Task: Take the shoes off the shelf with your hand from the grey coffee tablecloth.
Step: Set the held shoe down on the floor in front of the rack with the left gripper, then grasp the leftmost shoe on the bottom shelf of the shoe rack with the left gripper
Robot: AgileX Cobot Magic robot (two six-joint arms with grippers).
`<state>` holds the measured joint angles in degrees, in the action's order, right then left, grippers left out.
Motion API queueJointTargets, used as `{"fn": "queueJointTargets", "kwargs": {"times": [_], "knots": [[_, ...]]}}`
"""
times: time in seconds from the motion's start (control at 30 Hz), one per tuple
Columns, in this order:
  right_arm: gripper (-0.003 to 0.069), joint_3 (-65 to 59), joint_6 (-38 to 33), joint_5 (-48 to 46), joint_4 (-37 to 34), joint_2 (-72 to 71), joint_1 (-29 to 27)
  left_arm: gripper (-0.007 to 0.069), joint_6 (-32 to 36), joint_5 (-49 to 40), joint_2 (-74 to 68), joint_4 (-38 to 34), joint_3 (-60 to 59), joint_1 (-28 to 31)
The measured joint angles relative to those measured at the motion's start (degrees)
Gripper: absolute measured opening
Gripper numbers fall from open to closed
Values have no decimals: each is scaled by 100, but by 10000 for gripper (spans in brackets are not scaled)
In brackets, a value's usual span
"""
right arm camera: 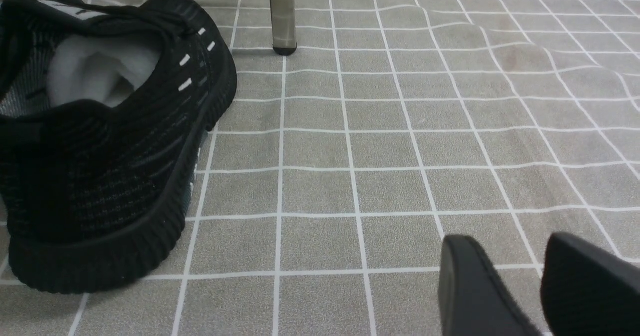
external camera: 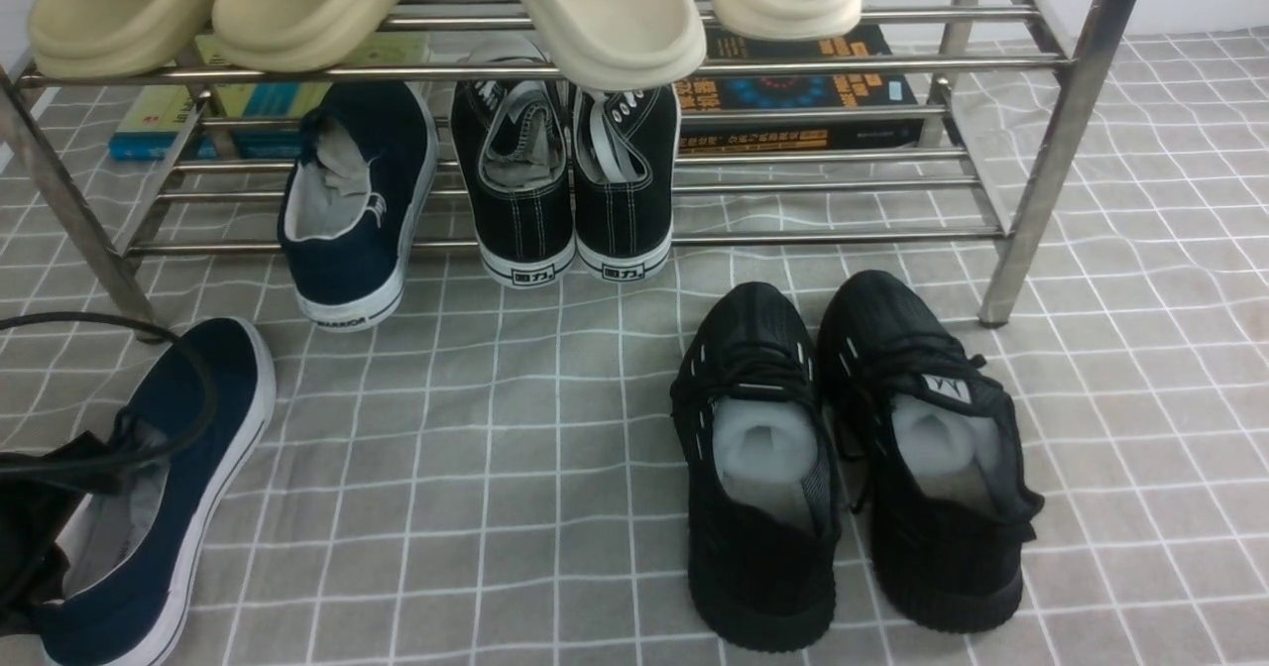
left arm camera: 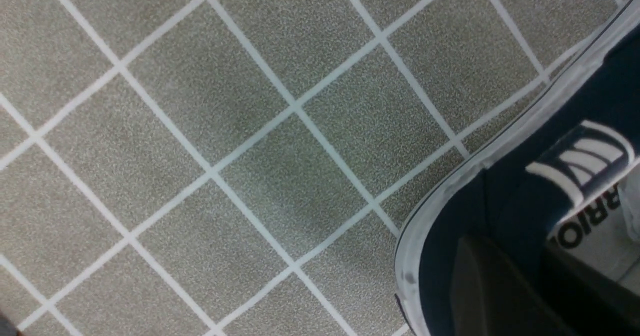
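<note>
My left gripper (external camera: 59, 527) sits at the heel of 1 navy slip-on (external camera: 178, 468), which lies flat on the grey coffee tablecloth (external camera: 555, 448), well in front of the shelf (external camera: 1051, 141). In the left wrist view a dark finger (left arm camera: 480, 286) rests against the heel wall, and the pincer is pinching the shoe. My right gripper (right arm camera: 525, 276) hangs low over bare cloth with its fingers apart and nothing between them.

I judge the job about half done: 1 shoe of the pair is off the rack. The other navy slip-on (external camera: 352, 200) is not. It sits on the lower tier, toe inward, heel overhanging the front rod, just beside the black lace-ups (external camera: 565, 180). What is left is to fetch that one and set it down by its mate.
</note>
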<state>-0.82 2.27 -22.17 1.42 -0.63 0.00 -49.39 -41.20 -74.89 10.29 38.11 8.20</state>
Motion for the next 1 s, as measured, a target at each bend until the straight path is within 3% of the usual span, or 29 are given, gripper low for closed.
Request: {"fn": "queueJointTargets", "kwargs": {"times": [0.13,0.27,0.43,0.6,0.7,0.83,0.9,1.0], "knots": [[239,0,0,0,0,0,-3,73,394,-92,5,28,0,0],[239,0,0,0,0,0,0,139,569,-155,7,38,15,0],[239,0,0,0,0,0,0,343,1377,-1037,7,44,885,0],[239,0,0,0,0,0,0,507,1530,-1373,7,-332,2132,0],[239,0,0,0,0,0,0,528,1550,-1138,7,-716,2293,-87],[239,0,0,0,0,0,-3,536,1438,-435,-135,-1134,2303,-654],[239,0,0,0,0,0,0,536,1107,224,-331,-1237,2326,-1086],[239,0,0,0,0,0,0,536,552,794,-574,-1230,2351,-1277]]}}
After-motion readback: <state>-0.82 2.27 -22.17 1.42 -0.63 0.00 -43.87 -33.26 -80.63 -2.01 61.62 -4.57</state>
